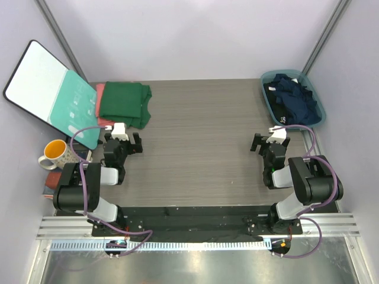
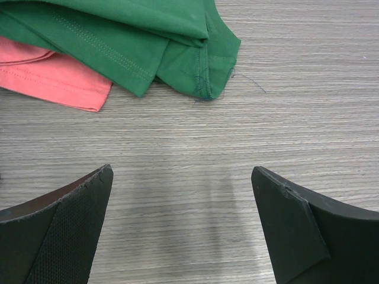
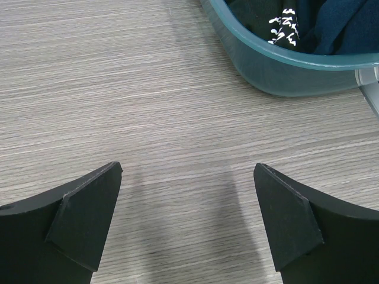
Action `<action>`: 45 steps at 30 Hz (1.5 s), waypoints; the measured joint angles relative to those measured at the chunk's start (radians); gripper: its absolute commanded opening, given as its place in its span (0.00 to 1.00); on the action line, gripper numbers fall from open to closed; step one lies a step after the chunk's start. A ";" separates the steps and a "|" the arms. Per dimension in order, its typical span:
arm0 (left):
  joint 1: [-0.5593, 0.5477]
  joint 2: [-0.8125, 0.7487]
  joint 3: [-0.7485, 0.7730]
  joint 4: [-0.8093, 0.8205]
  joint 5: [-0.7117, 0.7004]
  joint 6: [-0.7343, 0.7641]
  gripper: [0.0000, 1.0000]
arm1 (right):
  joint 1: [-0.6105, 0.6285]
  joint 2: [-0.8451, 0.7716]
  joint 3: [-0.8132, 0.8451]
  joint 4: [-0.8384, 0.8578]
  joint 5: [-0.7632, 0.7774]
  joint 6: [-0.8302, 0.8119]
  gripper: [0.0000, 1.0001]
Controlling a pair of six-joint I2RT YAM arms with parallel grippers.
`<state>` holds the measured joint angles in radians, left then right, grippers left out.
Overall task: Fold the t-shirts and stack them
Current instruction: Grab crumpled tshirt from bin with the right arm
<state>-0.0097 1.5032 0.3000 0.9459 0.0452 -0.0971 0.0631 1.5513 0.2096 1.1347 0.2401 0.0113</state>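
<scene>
A folded dark green t-shirt [image 1: 124,103] [image 2: 118,35] lies at the table's back left, on top of a salmon-pink t-shirt [image 1: 100,94] [image 2: 53,77] whose edge sticks out. At the back right, a navy blue t-shirt [image 1: 299,94] [image 3: 343,23] and a black t-shirt with white print [image 1: 279,115] [image 3: 278,23] lie bunched in a teal basin [image 1: 267,97] [image 3: 284,65]. My left gripper [image 1: 123,139] [image 2: 182,171] hovers open over bare wood just short of the green shirt. My right gripper [image 1: 269,142] [image 3: 188,167] is open and empty, a little short of the basin.
A teal-and-white board [image 1: 47,89] leans against the left wall beside the shirt stack. A yellow-and-white mug [image 1: 54,154] stands at the left edge next to my left arm. Grey walls close in both sides, and a metal rail [image 1: 195,228] runs along the near edge.
</scene>
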 measured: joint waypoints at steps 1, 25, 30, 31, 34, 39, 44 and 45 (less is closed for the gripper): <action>0.000 0.000 0.000 0.000 0.000 0.000 1.00 | 0.000 0.000 0.000 0.000 0.000 0.000 1.00; 0.001 -0.195 0.594 -0.859 0.221 0.272 1.00 | 0.000 -0.114 0.837 -1.131 -0.329 -0.264 1.00; -0.013 0.079 1.140 -1.313 0.183 0.402 1.00 | -0.016 0.151 1.342 -1.521 -0.276 -0.301 0.99; -0.014 0.149 1.250 -1.401 0.184 0.431 1.00 | -0.029 0.191 1.400 -1.563 -0.272 -0.303 0.98; -0.014 0.282 1.427 -1.559 0.190 0.499 1.00 | -0.089 0.284 1.492 -1.664 -0.230 -0.312 0.93; -0.018 0.400 1.587 -1.753 0.193 0.584 1.00 | -0.225 0.463 1.645 -1.795 -0.176 -0.328 0.90; -0.027 0.407 1.636 -1.785 0.192 0.621 1.00 | -0.331 0.549 1.668 -1.855 -0.134 -0.358 0.72; -0.031 0.405 1.634 -1.785 0.191 0.626 1.00 | -0.344 0.557 1.672 -1.862 -0.130 -0.361 0.65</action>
<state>-0.0410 1.9079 1.9343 -0.8391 0.2363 0.5289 -0.2813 2.1086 1.8816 -0.7269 0.1097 -0.3500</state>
